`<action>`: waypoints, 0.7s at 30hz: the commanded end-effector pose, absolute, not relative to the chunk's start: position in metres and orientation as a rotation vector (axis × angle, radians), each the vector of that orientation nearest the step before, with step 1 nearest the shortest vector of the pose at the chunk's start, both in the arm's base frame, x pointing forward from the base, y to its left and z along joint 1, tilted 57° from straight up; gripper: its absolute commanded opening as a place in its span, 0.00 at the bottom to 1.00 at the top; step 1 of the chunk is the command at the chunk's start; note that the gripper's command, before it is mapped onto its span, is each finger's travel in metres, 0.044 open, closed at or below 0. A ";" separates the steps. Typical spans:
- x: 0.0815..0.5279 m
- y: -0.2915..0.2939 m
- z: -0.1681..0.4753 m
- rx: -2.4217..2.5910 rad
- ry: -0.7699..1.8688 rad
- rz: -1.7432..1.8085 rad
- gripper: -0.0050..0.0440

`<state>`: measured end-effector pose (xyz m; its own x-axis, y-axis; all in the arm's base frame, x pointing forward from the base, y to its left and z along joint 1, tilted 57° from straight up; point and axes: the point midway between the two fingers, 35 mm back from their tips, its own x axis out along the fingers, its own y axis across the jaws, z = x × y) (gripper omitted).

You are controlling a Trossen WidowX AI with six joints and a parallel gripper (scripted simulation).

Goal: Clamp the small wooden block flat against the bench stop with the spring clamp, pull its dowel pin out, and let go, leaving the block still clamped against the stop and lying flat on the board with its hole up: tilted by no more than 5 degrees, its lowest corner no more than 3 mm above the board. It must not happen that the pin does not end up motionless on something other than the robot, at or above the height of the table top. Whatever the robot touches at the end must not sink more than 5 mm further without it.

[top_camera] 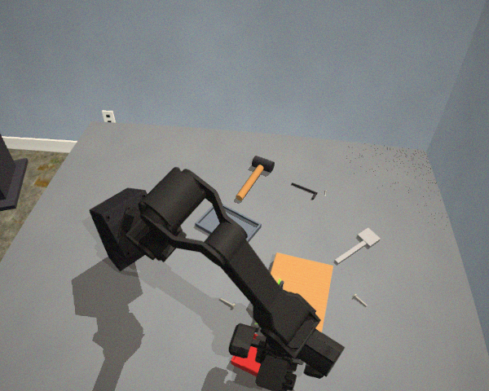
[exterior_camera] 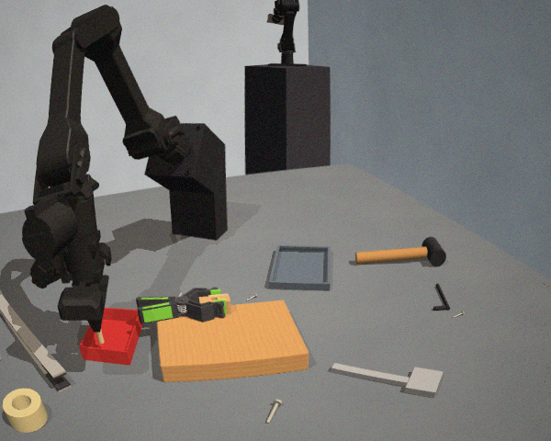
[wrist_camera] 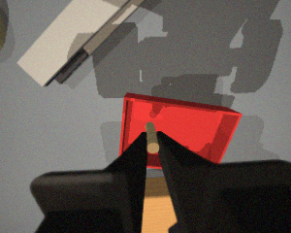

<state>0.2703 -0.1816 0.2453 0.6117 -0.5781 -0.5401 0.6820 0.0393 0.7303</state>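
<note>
The tool (exterior_camera: 96,327) is gripping the dowel pin (exterior_camera: 99,336) upright, its long axis vertical, directly above the red tray (exterior_camera: 124,351), which is waiting just below. To the right, the spring clamp (exterior_camera: 178,308) is holding the small wooden block (exterior_camera: 217,299) on the board (exterior_camera: 238,346)

A workshop — the grey bench (exterior_camera: 370,204) carries woodworking gear: a wooden board (exterior_camera: 232,344), a spring clamp (exterior_camera: 181,307), a rubber mallet (exterior_camera: 401,254) at the far right, a hex key (exterior_camera: 441,298), loose screws (exterior_camera: 274,410), a grey tray (exterior_camera: 300,266) and a tape roll (exterior_camera: 24,409) — blue walls behind.
</note>
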 end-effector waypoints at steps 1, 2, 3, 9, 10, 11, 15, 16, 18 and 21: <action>0.274 -0.184 0.241 1.186 0.118 -0.967 0.10; 0.274 -0.184 0.241 1.186 0.118 -0.967 0.10; 0.274 -0.184 0.241 1.186 0.118 -0.967 0.10; 0.277 -0.186 0.239 1.186 0.118 -0.967 0.10; 0.277 -0.187 0.239 1.186 0.118 -0.967 0.10; 0.278 -0.187 0.238 1.186 0.118 -0.967 0.10; 0.280 -0.189 0.237 1.186 0.118 -0.967 0.10; 0.280 -0.189 0.236 1.186 0.118 -0.967 0.10; 0.280 -0.189 0.236 1.186 0.118 -0.967 0.10; 0.280 -0.189 0.236 1.186 0.118 -0.967 0.10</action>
